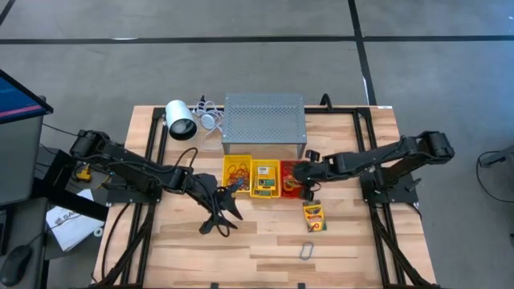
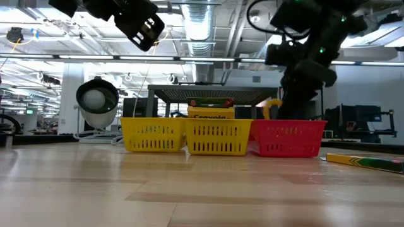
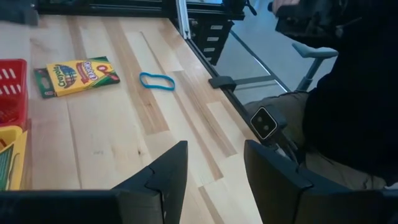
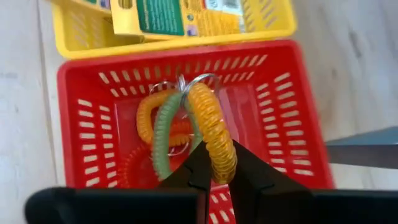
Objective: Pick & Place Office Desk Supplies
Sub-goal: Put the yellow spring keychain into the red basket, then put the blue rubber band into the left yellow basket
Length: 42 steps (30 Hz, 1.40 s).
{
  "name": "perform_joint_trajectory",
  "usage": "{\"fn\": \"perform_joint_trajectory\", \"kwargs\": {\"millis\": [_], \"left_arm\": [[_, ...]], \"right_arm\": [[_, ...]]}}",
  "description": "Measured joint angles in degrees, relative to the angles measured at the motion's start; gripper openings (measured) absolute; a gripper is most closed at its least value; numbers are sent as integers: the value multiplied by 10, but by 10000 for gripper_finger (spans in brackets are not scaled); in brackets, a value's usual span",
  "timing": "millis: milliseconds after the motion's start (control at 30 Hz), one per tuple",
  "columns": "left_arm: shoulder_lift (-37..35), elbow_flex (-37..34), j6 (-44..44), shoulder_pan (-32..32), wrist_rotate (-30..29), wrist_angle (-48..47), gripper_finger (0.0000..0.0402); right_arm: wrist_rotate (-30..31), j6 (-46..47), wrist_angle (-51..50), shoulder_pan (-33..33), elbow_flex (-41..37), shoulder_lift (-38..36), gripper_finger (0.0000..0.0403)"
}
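The right tool [image 4: 210, 169] is pinched shut on an orange coiled ring [image 4: 212, 127], holding it just above the open red basket [image 4: 93, 74]; a green coil [image 4: 163, 134] and a second orange coil [image 4: 146, 112] hang or lie beside it inside that basket, and whether they are linked to the held one on the small metal ring cannot be told. Next to the red basket sits a yellow basket [image 4: 74, 34] with a crayon box [image 4: 180, 14] already in it, and a further yellow basket [image 1: 236, 170] holds what looks like rubber bands. The step in hand seems to be the lift of the coil out of the red basket; the next move calls for the jaws to stay shut and the arm to lift straight clear so the coil does not snag. The left tool [image 3: 214, 180] hovers over bare counter [image 3: 112, 143] with its jaws apart and nothing between them. Still out on the counter are a loose crayon box [image 3: 78, 74] and, beyond it, an oval ring [image 3: 157, 81], both on the right arm's side.
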Motion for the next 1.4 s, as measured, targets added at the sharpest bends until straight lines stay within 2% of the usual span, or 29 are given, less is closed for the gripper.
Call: {"fn": "perform_joint_trajectory", "kwargs": {"millis": [200,433,600,800,967,1100,1400], "left_arm": [[0,0,0,0,0,5,153],[0,0,0,0,0,6,153],[0,0,0,0,0,6,153],[0,0,0,0,0,9,153],[0,-4,3,1,-21,14,153],[0,-10,3,1,-44,15,153],[0,-26,4,1,-54,71,153]], "right_arm": [[-1,3,9,0,0,44,34],[-14,3,13,-2,0,50,51],[-15,-9,1,-3,1,36,77],[-15,-11,-14,-3,4,27,131],[-13,-19,-62,-6,31,-1,170],[-13,-28,-60,3,53,-43,188],[-34,11,-26,102,67,-122,197]]}}
